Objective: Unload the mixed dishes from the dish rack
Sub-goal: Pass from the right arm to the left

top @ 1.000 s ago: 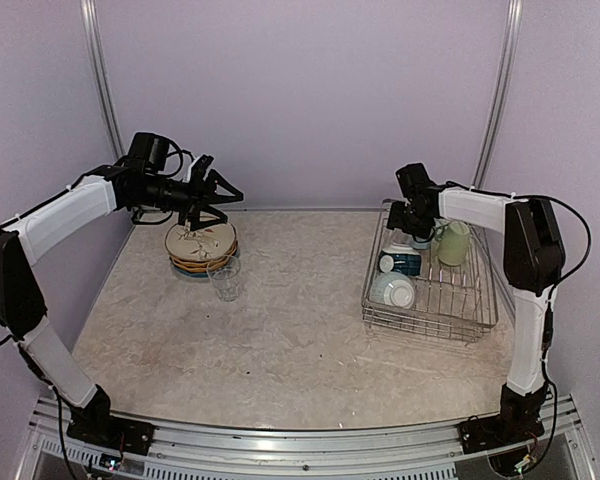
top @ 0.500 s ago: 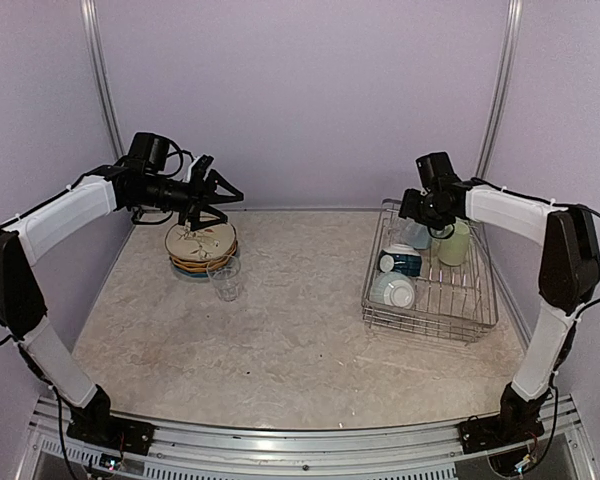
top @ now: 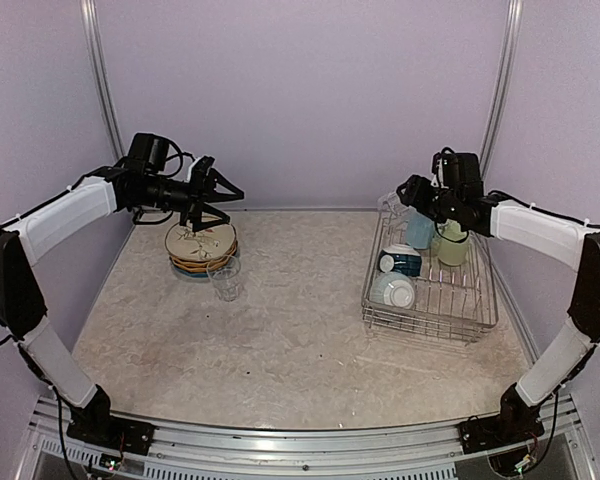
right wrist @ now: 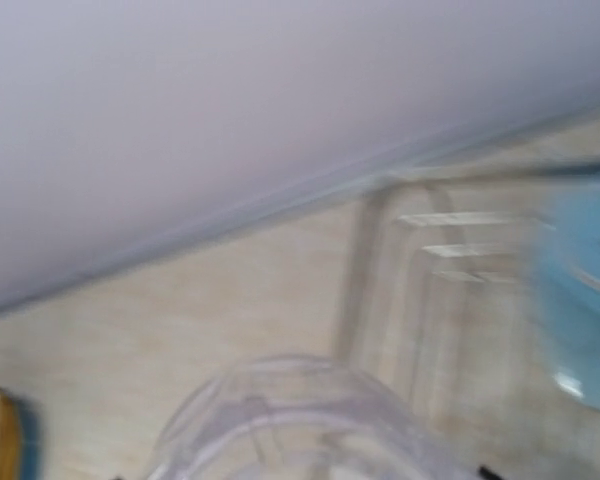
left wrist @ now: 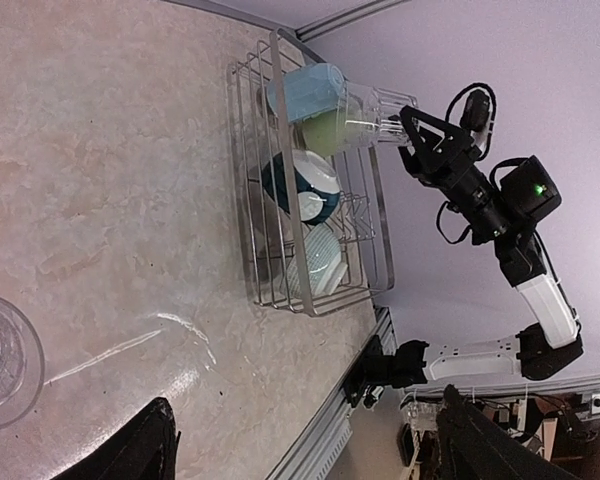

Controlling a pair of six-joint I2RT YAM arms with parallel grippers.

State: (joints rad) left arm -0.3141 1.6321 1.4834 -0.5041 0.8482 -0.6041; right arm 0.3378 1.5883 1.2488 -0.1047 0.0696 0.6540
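The silver wire dish rack (top: pixel 420 325) stands at the right and holds a light blue mug (top: pixel 418 230), a pale green mug (top: pixel 453 243) and two teal-and-white bowls (top: pixel 402 262). My right gripper (top: pixel 412 192) is shut on a clear glass tumbler (top: pixel 395 205) and holds it above the rack's far left corner. The tumbler fills the bottom of the blurred right wrist view (right wrist: pixel 290 420). My left gripper (top: pixel 215 195) is open and empty above the stack of plates (top: pixel 201 245). A second clear tumbler (top: pixel 223 277) stands just in front of the plates.
The left wrist view shows the rack (left wrist: pixel 280 290) with mugs (left wrist: pixel 310 90) and bowls (left wrist: pixel 320 260), and the standing tumbler (left wrist: pixel 0 360) at its left edge. Purple walls close the back and sides. The arms' rail runs along the near edge.
My right gripper has risen out of the rack's far end and turned, carrying the clear tumbler up with it. The left arm has not moved.
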